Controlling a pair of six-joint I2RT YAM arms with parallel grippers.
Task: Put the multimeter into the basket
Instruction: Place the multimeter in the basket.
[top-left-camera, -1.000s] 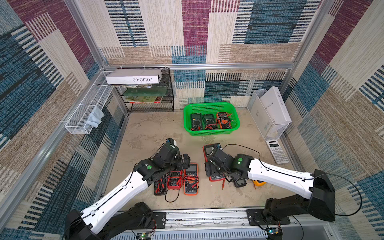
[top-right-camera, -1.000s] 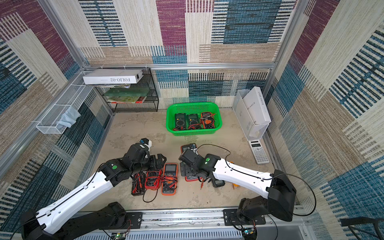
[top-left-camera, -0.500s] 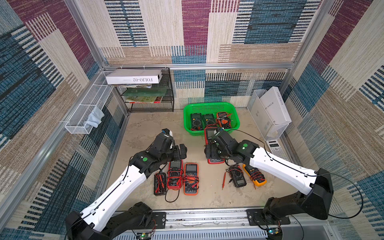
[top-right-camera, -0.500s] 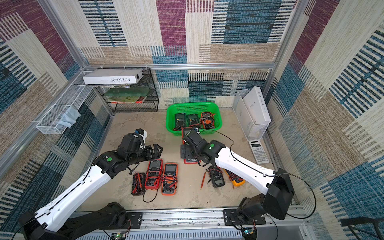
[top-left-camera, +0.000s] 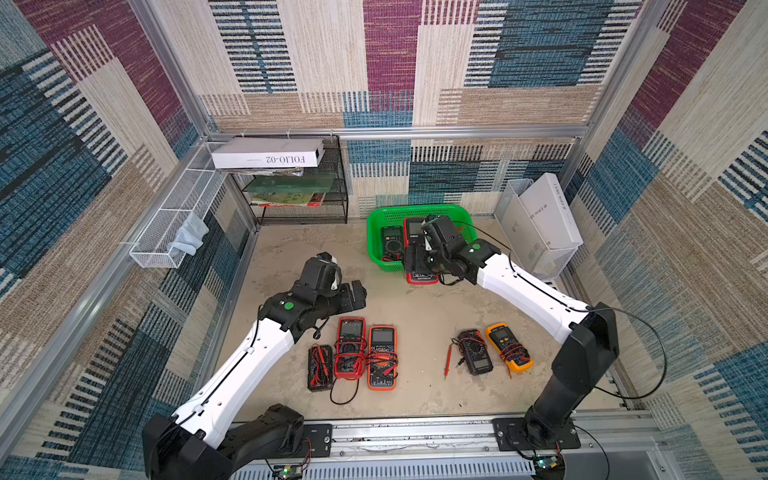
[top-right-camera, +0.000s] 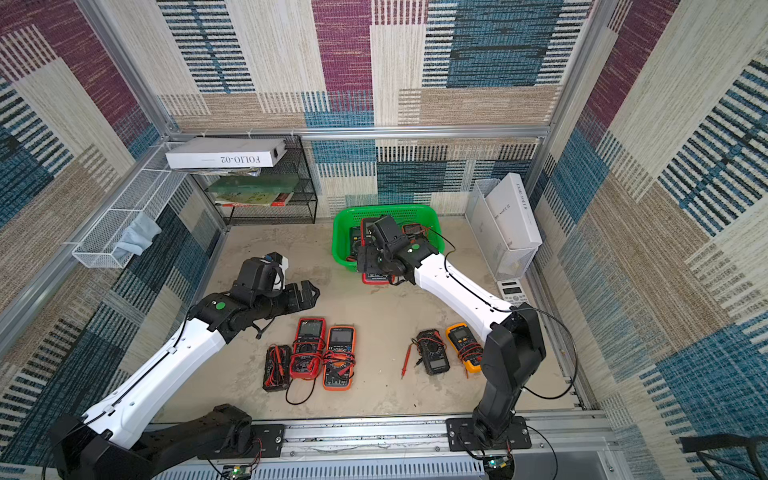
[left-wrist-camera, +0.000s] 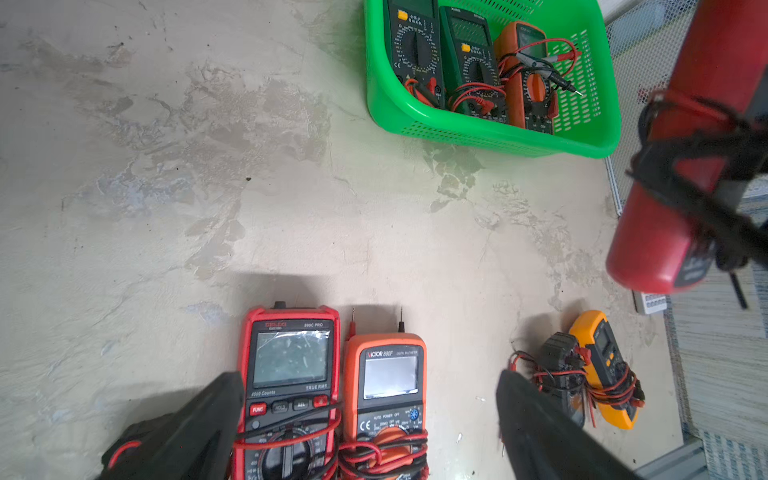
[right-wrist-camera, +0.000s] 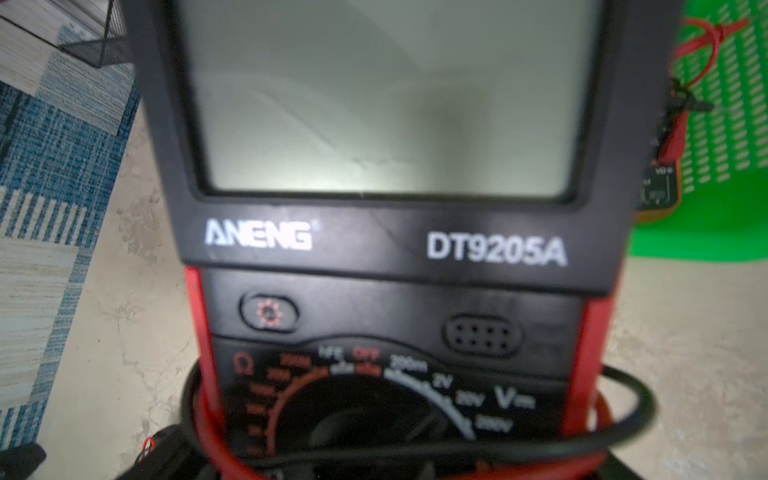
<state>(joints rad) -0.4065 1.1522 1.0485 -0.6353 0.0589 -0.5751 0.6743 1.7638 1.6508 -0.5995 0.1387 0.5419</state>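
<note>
While the right hand (top-left-camera: 419, 259) clasps the red multimeter (top-left-camera: 415, 235) at the near rim of the green basket (top-left-camera: 376, 232) just ahead, the left hand (top-left-camera: 356, 294) hangs unclenched over meters (top-left-camera: 365, 353) on the surface (top-left-camera: 415, 316).

- Multimeter (top-left-camera: 415, 232), red case: off the front worktop (top-left-camera: 415, 307), now over the near rim of the basket (top-left-camera: 372, 239), clamped by the right gripper (top-left-camera: 422, 262).
- Left gripper (top-left-camera: 353, 295): pulled back from the row of meters (top-left-camera: 351, 349).
- Black meter (top-left-camera: 473, 351), yellow meter (top-left-camera: 509, 347): no longer under the right arm.
</note>
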